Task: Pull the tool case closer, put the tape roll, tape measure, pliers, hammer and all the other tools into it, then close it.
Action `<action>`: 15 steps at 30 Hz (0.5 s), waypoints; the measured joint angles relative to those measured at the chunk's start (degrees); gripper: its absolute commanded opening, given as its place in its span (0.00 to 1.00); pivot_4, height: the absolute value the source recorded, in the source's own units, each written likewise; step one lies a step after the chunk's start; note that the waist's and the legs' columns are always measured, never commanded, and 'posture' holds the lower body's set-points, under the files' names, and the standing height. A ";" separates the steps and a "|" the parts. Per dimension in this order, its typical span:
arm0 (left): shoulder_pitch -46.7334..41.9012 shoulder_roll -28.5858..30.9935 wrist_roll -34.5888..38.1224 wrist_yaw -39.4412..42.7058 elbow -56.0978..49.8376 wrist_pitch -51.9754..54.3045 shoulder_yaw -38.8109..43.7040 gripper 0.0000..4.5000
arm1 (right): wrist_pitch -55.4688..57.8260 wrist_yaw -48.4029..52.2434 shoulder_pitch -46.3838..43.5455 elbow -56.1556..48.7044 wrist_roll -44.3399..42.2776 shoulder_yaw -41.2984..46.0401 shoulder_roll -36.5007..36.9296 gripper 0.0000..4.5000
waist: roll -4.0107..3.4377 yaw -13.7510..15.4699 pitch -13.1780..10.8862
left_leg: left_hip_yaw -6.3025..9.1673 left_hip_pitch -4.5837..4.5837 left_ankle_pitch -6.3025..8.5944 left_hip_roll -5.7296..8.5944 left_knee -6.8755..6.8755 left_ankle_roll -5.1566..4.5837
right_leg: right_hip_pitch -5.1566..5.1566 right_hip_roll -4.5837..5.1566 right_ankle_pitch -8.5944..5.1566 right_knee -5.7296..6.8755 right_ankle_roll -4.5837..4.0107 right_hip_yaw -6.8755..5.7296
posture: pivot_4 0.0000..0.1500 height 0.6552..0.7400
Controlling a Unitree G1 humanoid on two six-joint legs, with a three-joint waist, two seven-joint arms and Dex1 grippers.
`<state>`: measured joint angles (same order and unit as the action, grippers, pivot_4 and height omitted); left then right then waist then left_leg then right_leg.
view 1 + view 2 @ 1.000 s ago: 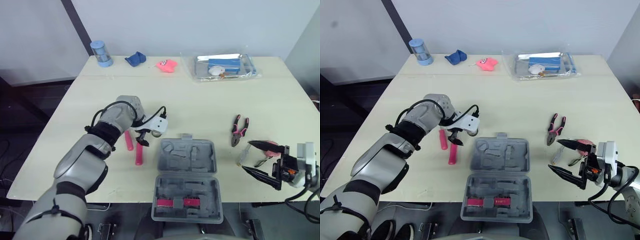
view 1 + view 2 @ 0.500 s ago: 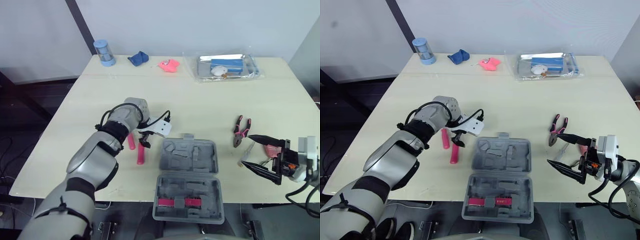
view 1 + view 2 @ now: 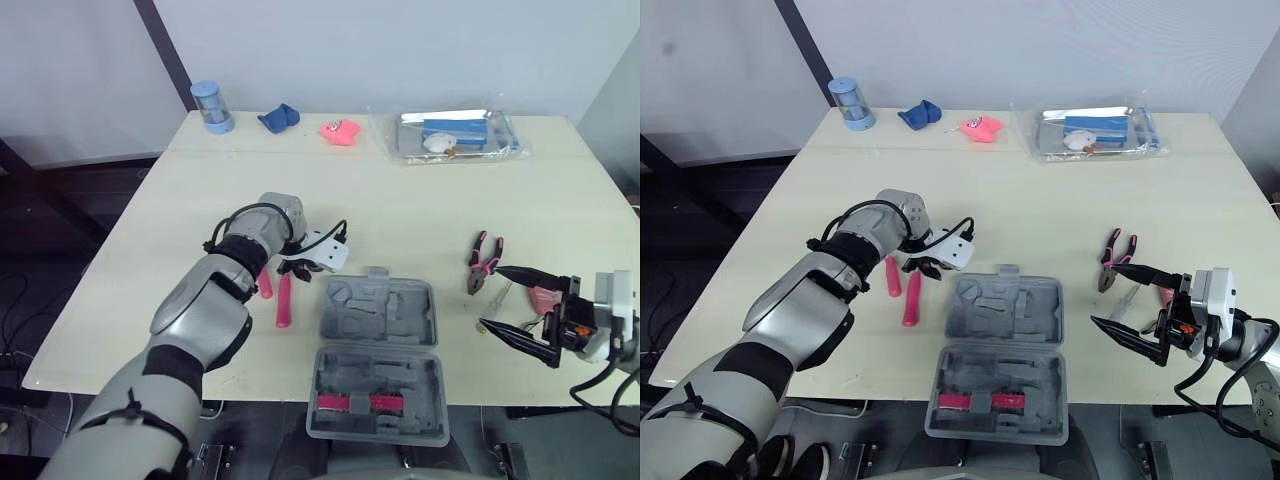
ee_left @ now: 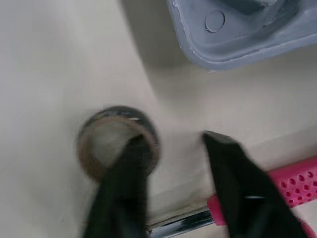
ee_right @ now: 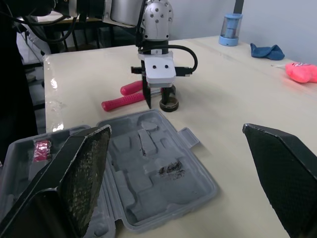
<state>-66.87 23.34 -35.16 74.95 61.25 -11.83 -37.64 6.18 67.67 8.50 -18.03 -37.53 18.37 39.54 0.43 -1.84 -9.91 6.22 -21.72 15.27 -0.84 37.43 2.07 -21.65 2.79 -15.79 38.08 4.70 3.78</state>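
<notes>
The grey tool case (image 3: 378,312) lies open near the front edge, lid toward the table's middle. Just left of the lid, my left gripper (image 3: 297,268) points down over the dark tape roll (image 4: 119,113). One finger (image 4: 130,163) sits on the roll's rim. The other finger stands apart on the hammer side, so a gap remains. The pink-handled hammer (image 3: 283,300) lies beside it. At the front right my right gripper (image 3: 492,298) hangs wide open and holds nothing. It is near the pliers (image 3: 482,262) and a pink tool (image 3: 543,298).
A second pink handle (image 3: 263,283) lies left of the hammer. Along the far edge stand a blue cup (image 3: 210,105), a blue cloth (image 3: 278,117), a pink toy (image 3: 338,131) and a clear bag of items (image 3: 455,135). Pink parts (image 3: 350,403) sit in the case's base.
My left gripper's fingers have drawn much closer together over the tape roll. The right gripper stays wide open. The camera has shifted slightly.
</notes>
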 measured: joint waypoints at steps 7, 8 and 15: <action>-0.40 -0.08 -0.19 -0.83 1.13 -1.09 0.12 0.00 | 0.00 -0.74 0.21 -0.84 0.07 -0.13 -0.01 1.00 | -0.01 -0.05 0.00 | 0.03 0.00 0.00 0.01 0.01 0.00 | 0.00 0.00 0.00 0.03 0.00 0.00 | 1.00 1.00; -0.40 -0.04 -0.13 -0.79 1.12 -1.08 0.16 0.00 | 0.00 -0.74 0.21 -0.88 0.08 -0.17 -0.01 1.00 | -0.01 -0.06 0.00 | 0.03 0.00 0.00 0.01 0.01 0.00 | 0.00 0.00 0.00 0.03 0.00 0.00 | 1.00 1.00; -0.25 4.11 4.13 6.84 -5.56 3.24 3.96 0.00 | 0.16 -0.65 0.21 -1.24 0.03 -0.63 -0.02 1.00 | 0.08 -0.63 -0.13 | 0.09 -0.14 0.00 0.01 0.00 0.00 | -0.09 -0.01 0.00 -0.06 0.00 -0.04 | 1.00 1.00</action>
<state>-67.13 27.45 -31.02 81.78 55.69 -8.59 -33.68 6.34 67.02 8.71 -19.27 -37.50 17.75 39.52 0.51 -2.47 -10.04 6.31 -21.86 15.26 -0.84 37.43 2.06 -21.74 2.79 -15.79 38.02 4.70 3.74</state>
